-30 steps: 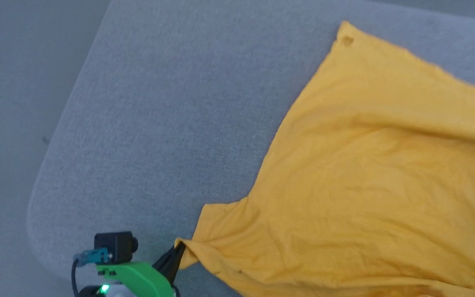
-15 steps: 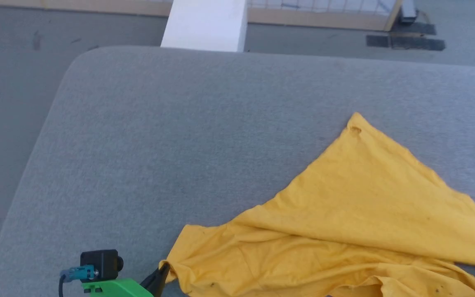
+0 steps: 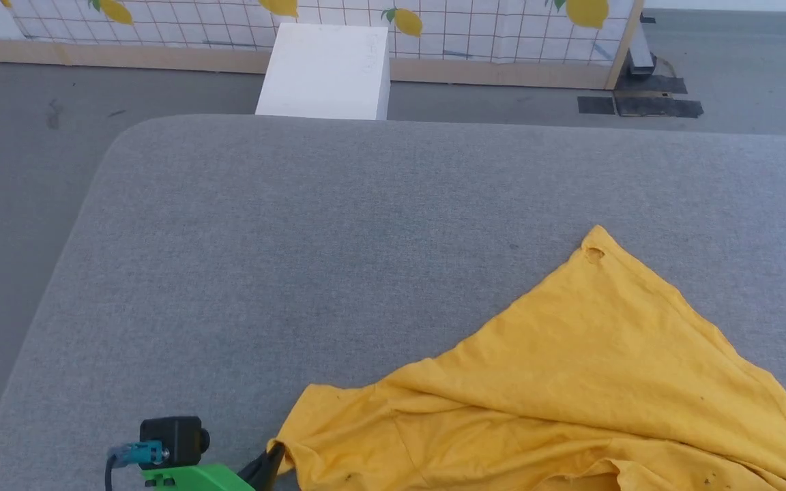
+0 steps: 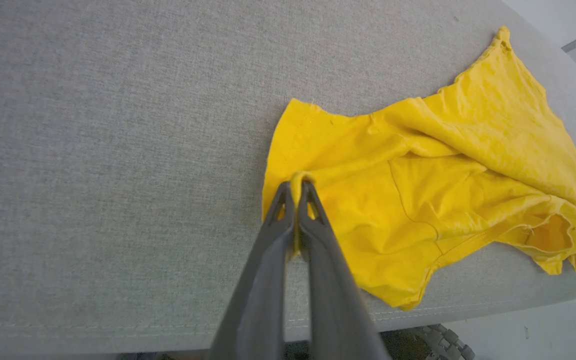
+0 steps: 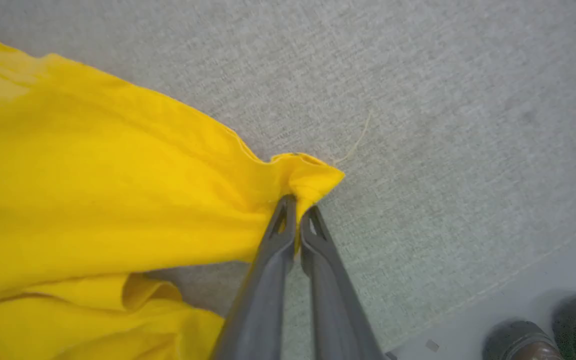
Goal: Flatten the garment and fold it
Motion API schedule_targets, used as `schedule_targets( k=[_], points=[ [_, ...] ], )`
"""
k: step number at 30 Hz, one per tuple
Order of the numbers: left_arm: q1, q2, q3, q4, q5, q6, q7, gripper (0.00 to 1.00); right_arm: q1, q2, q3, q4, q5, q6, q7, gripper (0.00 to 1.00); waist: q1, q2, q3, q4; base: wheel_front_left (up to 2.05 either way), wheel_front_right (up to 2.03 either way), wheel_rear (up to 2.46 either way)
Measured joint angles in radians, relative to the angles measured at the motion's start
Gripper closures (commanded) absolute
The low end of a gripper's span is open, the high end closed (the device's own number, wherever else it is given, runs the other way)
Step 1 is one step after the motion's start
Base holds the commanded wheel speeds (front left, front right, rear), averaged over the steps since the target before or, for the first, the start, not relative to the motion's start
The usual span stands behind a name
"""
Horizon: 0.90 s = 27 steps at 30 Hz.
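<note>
Garment, bright yellow, lies rumpled on the near right of a grey padded table, one corner pointing toward the far side. The left wrist view shows the left gripper pinched tight on a fold at the shirt's left edge, with the cloth's lower hem reaching almost to the table's near seam. The right wrist view shows the right gripper, fingers nearly together, nipping a bunched corner, with a pair of dark shoes on the floor past the table's rim. The head view adds a white box and a lemon-printed panel beyond the far edge. Bare table stretches wide to the left and far side.
</note>
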Motion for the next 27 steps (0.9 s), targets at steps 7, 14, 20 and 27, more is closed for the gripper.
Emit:
schedule_targets(
  k=[7,14,20,27],
  points=[
    [-0.001,0.000,-0.001,-0.001,-0.001,0.000,-0.002,1.00,-0.029,0.003,0.133,-0.113,-0.027,0.000,-0.243,0.00,0.0000,0.0000,0.013,0.009,0.00,0.00,0.00],
    [-0.014,0.001,-0.005,-0.001,-0.001,-0.004,-0.007,1.00,-0.214,-0.025,0.352,-0.096,-0.068,0.000,-0.512,0.00,0.0000,0.0000,0.043,0.017,0.00,0.00,0.00],
    [-0.054,-0.001,-0.016,0.007,-0.001,-0.013,-0.007,1.00,-0.391,-0.103,0.500,0.102,-0.077,0.000,-0.541,0.00,0.0000,0.0000,0.074,0.046,0.00,0.00,0.00],
    [-0.076,-0.008,-0.030,0.020,-0.001,-0.018,-0.015,1.00,-0.562,-0.141,0.567,0.316,-0.085,0.000,-0.319,0.00,0.0000,0.0000,0.113,0.090,0.00,0.00,0.00]
  ],
)
